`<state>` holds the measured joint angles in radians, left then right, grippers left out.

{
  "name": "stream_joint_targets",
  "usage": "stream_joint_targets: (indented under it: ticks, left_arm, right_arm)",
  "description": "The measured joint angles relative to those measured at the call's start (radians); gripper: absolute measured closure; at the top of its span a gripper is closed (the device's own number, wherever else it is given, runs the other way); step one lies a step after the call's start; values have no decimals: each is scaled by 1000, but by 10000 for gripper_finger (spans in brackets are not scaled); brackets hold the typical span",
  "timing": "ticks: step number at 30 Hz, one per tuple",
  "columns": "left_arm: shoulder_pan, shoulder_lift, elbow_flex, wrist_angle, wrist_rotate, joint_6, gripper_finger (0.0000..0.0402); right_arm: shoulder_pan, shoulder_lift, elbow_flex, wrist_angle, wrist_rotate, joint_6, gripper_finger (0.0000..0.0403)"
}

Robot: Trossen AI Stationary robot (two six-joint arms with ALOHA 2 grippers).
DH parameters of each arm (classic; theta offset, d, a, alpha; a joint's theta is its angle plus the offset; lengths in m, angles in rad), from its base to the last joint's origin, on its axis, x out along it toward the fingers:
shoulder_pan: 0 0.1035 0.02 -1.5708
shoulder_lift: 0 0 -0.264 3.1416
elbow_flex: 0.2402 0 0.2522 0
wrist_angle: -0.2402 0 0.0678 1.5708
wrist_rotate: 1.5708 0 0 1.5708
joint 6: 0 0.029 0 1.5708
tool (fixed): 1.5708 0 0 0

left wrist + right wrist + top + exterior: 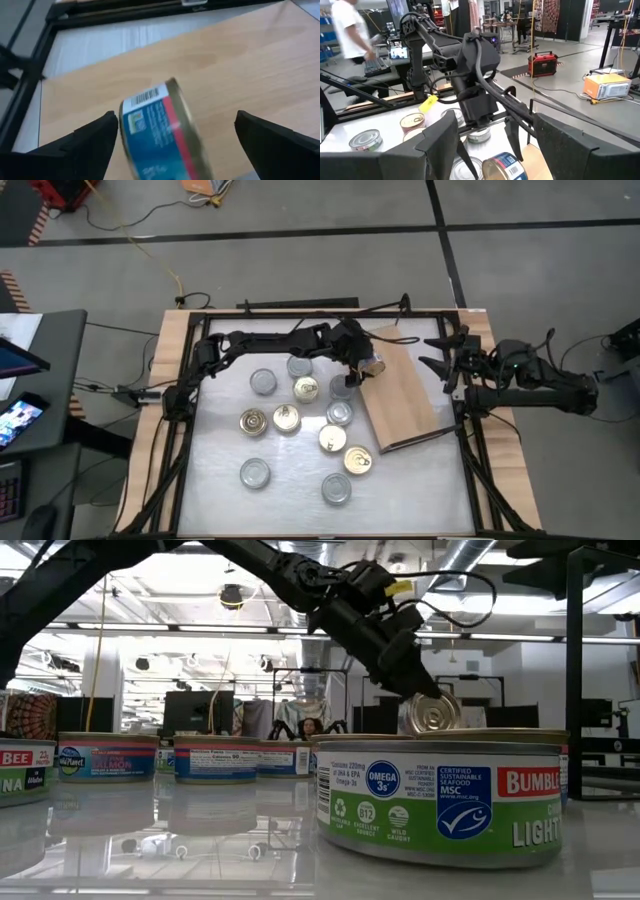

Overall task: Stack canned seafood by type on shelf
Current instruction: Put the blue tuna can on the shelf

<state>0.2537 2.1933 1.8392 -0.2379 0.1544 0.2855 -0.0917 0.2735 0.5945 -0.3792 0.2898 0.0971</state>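
Observation:
The shelf (405, 395) is a light-brown wooden board lying on the right part of the white tabletop (215, 455). My left gripper (362, 368) stands open over its far left corner. A blue-labelled tin (155, 135) sits tipped on edge between the spread fingers, over the board (240, 65). In the low view this tin (435, 712) shows its lid just below the fingers. Several other tins (286, 419), gold-lidded and silver-lidded, stand upright on the tabletop left of the board. My right gripper (440, 367) waits open at the board's far right. My left gripper is open around the tilted tin, coming at it slanting down from the table's left. One finger (95, 142) stands right beside the tin's bottom rim (125, 125); I cannot tell whether they touch. The other finger (270, 145) is well apart from the tin.
A green-labelled tin (440, 795) stands close in front of the low camera. One silver tin (341, 387) sits right at the board's left edge. Black frame rails (300, 308) run along the table's far side. A person (350, 30) stands in the room beyond.

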Motion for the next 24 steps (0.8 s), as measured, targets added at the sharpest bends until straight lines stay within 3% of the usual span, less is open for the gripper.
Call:
stream_joint_targets:
  ticks: [11,16,24]
  left_arm:
    - [27,0,0,-28,-23,-138,26]
    - [21,0,0,-36,-58,-132,35]
    - [19,0,0,-39,-2,-159,131]
  right_arm:
    - [0,76,0,43,-2,-25,120]
    - [0,81,0,53,-2,-27,120]
    - [0,81,0,67,-2,-27,120]
